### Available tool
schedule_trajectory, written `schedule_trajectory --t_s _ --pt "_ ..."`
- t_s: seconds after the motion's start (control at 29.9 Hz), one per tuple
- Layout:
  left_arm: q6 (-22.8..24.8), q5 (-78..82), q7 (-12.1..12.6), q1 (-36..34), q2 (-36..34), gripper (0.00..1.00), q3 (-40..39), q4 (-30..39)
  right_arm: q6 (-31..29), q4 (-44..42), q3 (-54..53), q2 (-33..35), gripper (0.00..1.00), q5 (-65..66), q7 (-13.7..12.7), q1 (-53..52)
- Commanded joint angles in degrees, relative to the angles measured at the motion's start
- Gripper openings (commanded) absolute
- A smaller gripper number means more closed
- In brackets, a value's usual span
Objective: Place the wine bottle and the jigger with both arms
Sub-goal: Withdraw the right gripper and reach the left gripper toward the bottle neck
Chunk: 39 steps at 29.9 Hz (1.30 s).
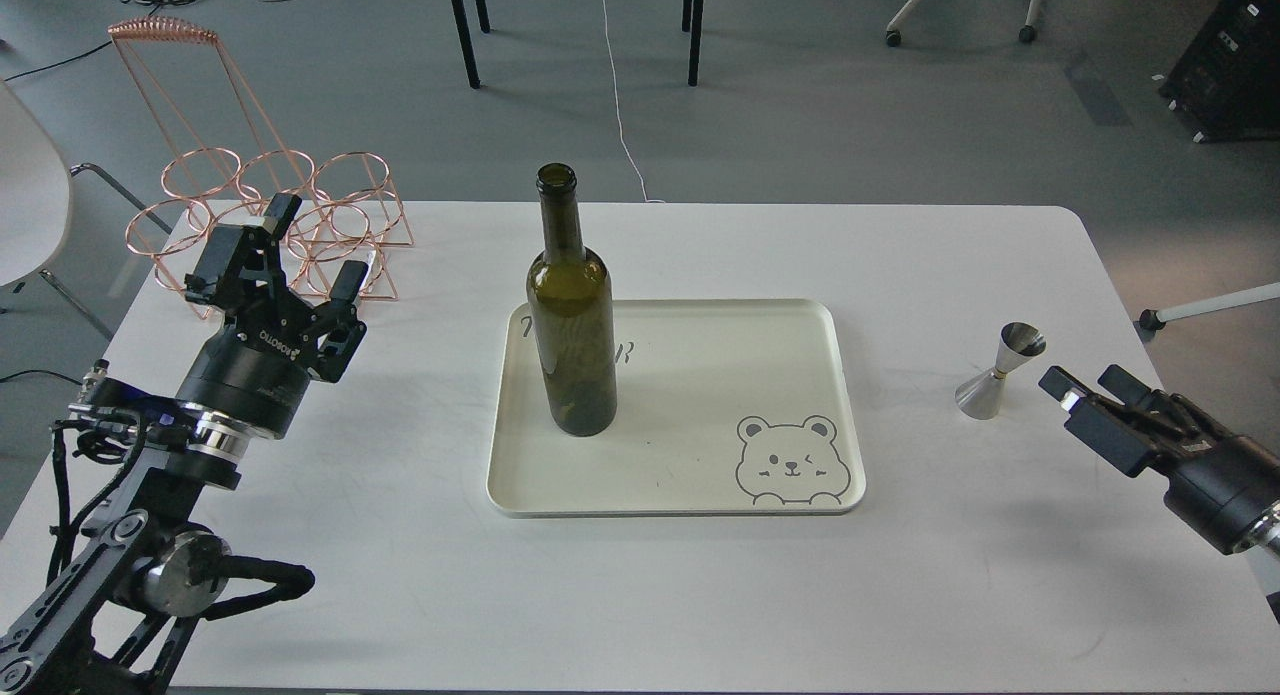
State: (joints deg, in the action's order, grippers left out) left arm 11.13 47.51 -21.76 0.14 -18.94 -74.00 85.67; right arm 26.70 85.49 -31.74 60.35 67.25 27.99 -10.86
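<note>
The wine bottle (571,305), dark olive green, stands upright on the left part of a cream tray (700,475). The steel jigger (998,372) stands alone on the white table, to the right of the tray. My right gripper (1090,390) is open and empty, a short way right of the jigger and not touching it. My left gripper (305,260) is open and empty at the table's back left, well left of the bottle.
A copper wire bottle rack (270,210) stands at the back left corner, right behind my left gripper. The tray has a bear drawing (793,460) at its front right. A white chair (30,195) is beyond the table's left edge.
</note>
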Motion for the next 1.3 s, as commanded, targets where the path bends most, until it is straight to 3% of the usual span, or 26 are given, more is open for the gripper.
schedule_trajectory --t_s 0.0,0.1,0.23,0.47,0.6,0.87,1.1,1.27 --pt "0.1 0.3 -3.8 0.1 -3.0 0.98 0.0 1.4 -0.7 2.0 0.4 -3.5 0.96 -15.4 0.0 -5.9" --pt "0.2 0.4 -6.2 -0.1 -5.4 0.98 0.0 2.3 -4.4 0.9 0.3 -11.3 0.96 -28.4 0.0 -10.2" --pt "0.1 4.1 -6.2 -0.1 -7.8 0.98 0.0 4.3 -13.2 -0.2 -1.3 -15.3 0.96 -43.4 0.0 -13.0" --pt "0.2 23.0 -6.2 -0.1 -12.0 0.98 1.2 9.8 -29.6 -5.5 -3.1 -21.4 0.97 -53.9 0.0 -12.4" --pt "0.2 36.1 -6.2 -1.4 -16.7 0.98 1.9 11.5 -34.4 -12.3 -2.8 -23.5 0.98 -54.9 0.0 -12.4" --pt "2.6 61.1 -6.2 -11.7 -25.3 0.98 3.8 10.5 -35.1 -13.8 -2.9 -23.7 0.98 -54.8 0.0 -11.9" --pt "2.6 62.0 -6.2 -28.8 -28.0 0.98 22.5 10.0 -35.1 -13.5 -2.9 -23.3 0.98 -54.7 0.0 -11.8" --pt "2.6 62.1 -6.2 -36.3 -27.0 0.98 27.8 6.2 -35.1 -13.4 -3.1 -23.2 0.98 -54.6 0.0 -11.6"
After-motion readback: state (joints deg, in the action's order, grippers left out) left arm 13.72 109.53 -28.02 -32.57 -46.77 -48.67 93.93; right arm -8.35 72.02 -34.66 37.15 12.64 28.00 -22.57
